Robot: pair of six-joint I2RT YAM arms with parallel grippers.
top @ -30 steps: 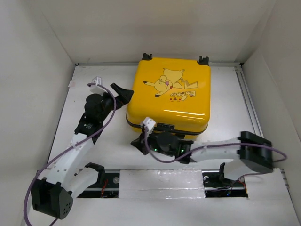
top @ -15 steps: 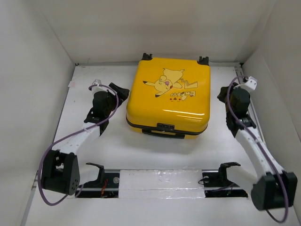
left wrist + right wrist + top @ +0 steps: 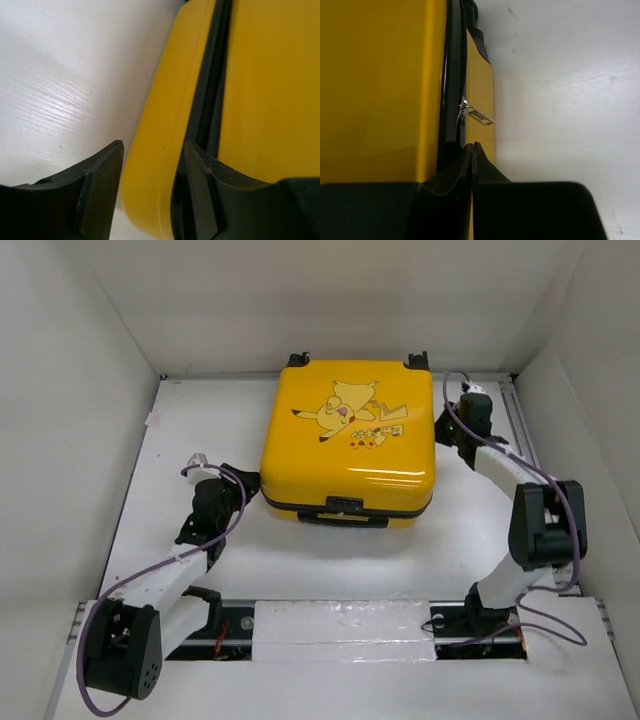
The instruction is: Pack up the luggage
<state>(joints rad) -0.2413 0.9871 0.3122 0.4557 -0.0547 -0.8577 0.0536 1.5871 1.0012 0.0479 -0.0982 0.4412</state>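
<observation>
While my left claw (image 3: 152,147) sits half-closed astride the lower shell, grip impossible to tell, the luggage (image 3: 350,440) lies lid-up on the desk (image 3: 200,420) between both claws. My right claw (image 3: 472,150), tips pressed together, rests just short of the zipper pull (image 3: 479,117). It should open, then pinch the tab squarely. Only the wheel housing ahead crowds the seam.

There was 1 yellow suitcase (image 3: 345,445), 2 black wheels (image 3: 297,359) at its far edge (as many as showed), 1 metal zipper pull (image 3: 479,116), and 2 grippers: left gripper (image 3: 245,483) and right gripper (image 3: 445,425).
</observation>
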